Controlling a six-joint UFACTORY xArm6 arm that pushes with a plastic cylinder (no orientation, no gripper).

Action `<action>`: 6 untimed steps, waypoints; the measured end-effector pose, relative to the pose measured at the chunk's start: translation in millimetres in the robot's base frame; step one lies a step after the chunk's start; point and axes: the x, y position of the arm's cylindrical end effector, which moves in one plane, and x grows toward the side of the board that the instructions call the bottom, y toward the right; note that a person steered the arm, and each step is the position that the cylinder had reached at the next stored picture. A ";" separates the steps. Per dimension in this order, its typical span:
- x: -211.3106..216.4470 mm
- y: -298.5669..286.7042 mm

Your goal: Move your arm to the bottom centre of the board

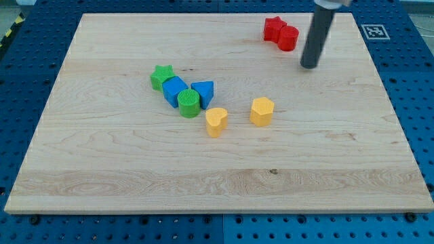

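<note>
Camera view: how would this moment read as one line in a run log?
my tip: upper right, beside red blocks | goal: bottom centre of board, not reached | other blocks: mid-board, untouched

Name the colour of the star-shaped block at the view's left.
Green star block, seen in the camera view, the only view.

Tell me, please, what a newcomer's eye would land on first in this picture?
Probably the dark rod at the view's top right, my tip resting just right of and below the two touching red blocks. Next comes the cluster left of centre: green star, blue blocks, green cylinder, with two yellow blocks to its right.
</note>
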 end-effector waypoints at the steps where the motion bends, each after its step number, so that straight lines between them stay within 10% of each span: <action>1: 50.3 7.3; 6: 197.2 -91.9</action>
